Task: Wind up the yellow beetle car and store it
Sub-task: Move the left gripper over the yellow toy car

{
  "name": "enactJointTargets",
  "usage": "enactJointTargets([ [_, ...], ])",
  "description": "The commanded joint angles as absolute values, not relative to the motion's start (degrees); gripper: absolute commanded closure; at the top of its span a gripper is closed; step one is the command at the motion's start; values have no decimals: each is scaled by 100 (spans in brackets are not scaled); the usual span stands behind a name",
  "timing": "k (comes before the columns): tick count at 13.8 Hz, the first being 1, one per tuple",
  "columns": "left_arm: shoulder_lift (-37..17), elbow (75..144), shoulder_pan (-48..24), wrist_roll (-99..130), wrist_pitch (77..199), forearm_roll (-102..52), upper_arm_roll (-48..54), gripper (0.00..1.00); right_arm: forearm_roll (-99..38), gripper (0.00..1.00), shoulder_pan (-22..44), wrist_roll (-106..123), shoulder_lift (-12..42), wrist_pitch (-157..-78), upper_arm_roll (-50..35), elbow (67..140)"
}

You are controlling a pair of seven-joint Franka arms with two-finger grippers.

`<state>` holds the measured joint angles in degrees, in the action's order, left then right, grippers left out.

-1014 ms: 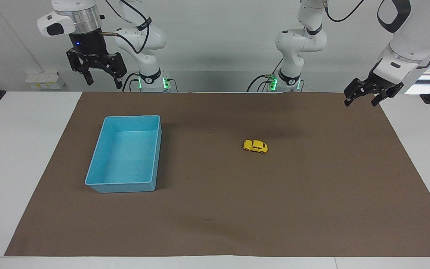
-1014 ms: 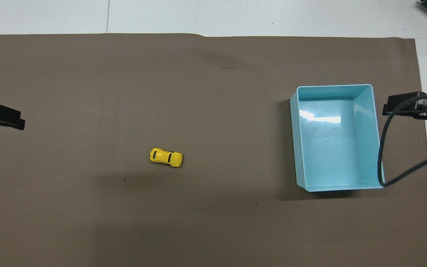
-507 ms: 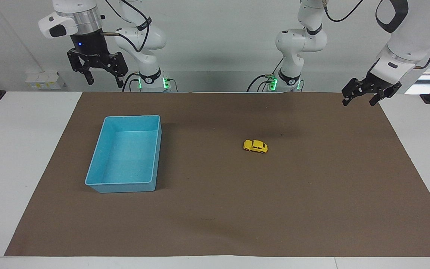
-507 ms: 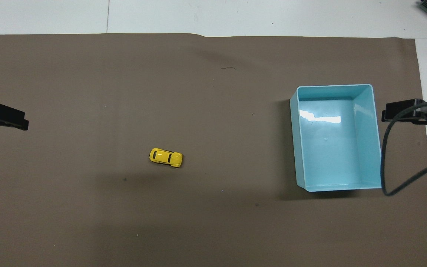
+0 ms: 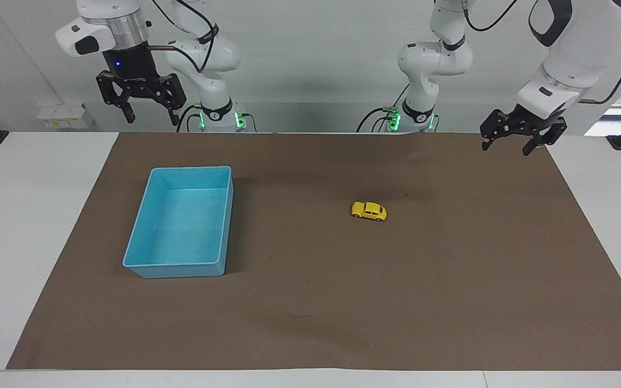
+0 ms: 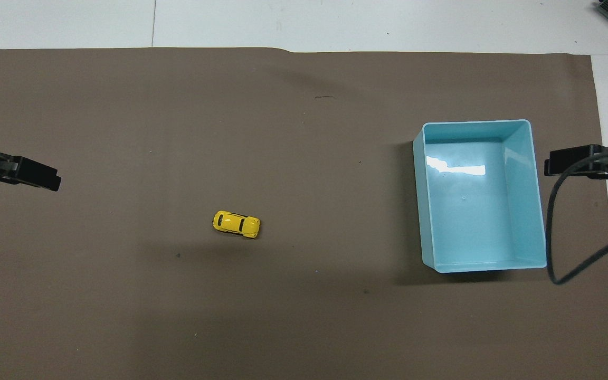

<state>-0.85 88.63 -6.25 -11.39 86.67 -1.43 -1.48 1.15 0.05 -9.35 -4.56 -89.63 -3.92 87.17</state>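
1. The right gripper [image 5: 145,110] hung high in the air with its jaws spread open and nothing between them. It was over the right end of the brown mat [image 5: 310,323], and this arm seemed to wait.
2. The light-blue tray [image 5: 143,268] stood empty on the mat, below and in front of those open jaws, at the right arm's end of the table.
3. The yellow beetle car [image 5: 368,210] stood on its wheels on the mat, well apart from the tray and from both pairs of jaws, touched by nothing. Its long side lay roughly along the table's length.
4. The left gripper [image 5: 514,141] hung above the mat's corner at the left arm's end, jaws open and empty, pointing almost straight down.
5. In my judgement the step in hand was the approach of the left gripper to the car. To do it well, the jaws should come down straight over the car, with the fingers on both long sides of the body, not on the wheels, and close gently, because such a small car can easily roll away.
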Motion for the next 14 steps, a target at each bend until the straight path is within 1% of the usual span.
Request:
enactJointTargets([
  [1,-105,8842,-834,-1913,8675,-114,-211,0,0,0,-167,-800,-527,-8877,-396,8745],
  [8,-193,8885,-967,-4408,8736,-184,-176,0,0,0,-176,-800,-527,-8868,-378,8745],
  [14,-158,9587,-967,-5957,9472,-211,-167,0,0,0,-176,-800,-527,-8877,-378,8745],
])
